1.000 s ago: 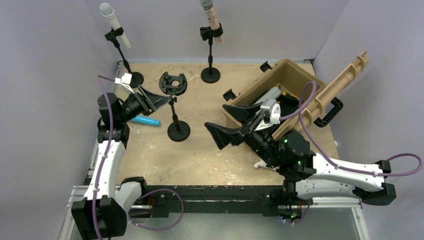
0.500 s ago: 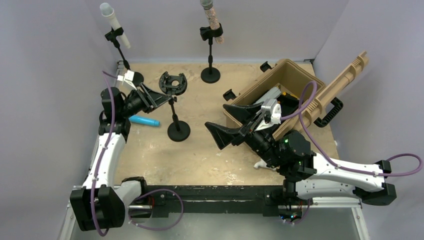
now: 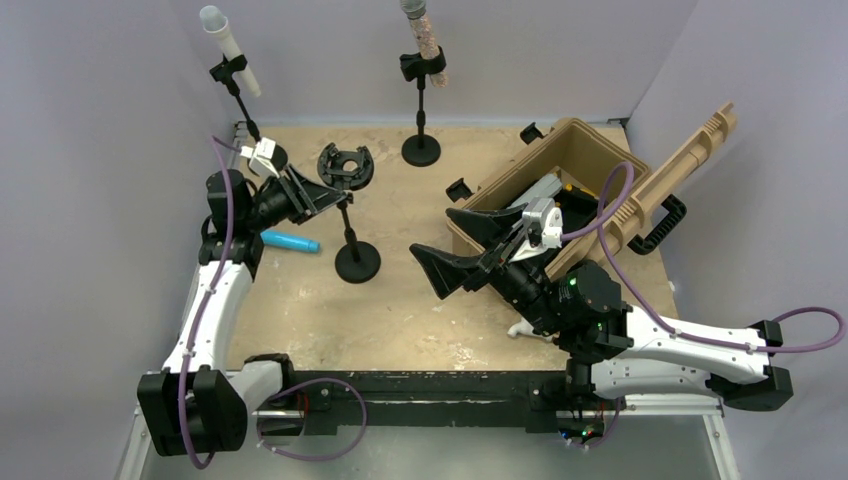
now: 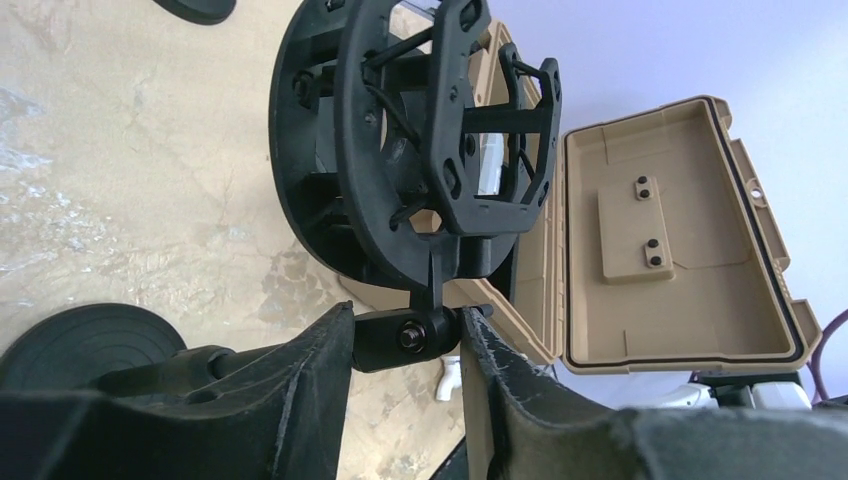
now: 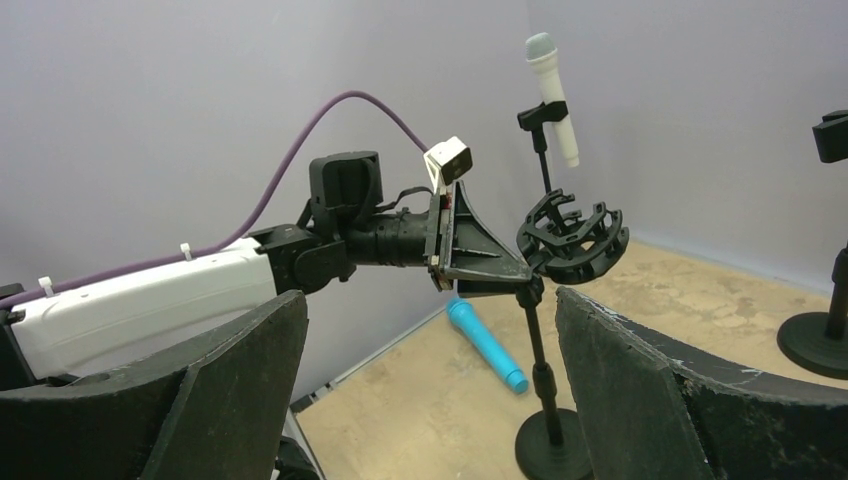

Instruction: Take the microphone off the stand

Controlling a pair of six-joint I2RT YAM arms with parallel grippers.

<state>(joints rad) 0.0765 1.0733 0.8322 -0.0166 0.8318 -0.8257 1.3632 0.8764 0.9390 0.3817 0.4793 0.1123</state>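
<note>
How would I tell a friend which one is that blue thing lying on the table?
On the sandy table's left side, between the left arm and the black stand topped by a round cage, lies a bright blue tube. It alone lies flat; the white microphone and the speckled microphone sit clipped in stands at the back.

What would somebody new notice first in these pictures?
The left gripper pinches the joint under an empty black shock mount atop the middle stand. A blue microphone lies on the table beside that arm. A big tan case stands open on the right.
</note>
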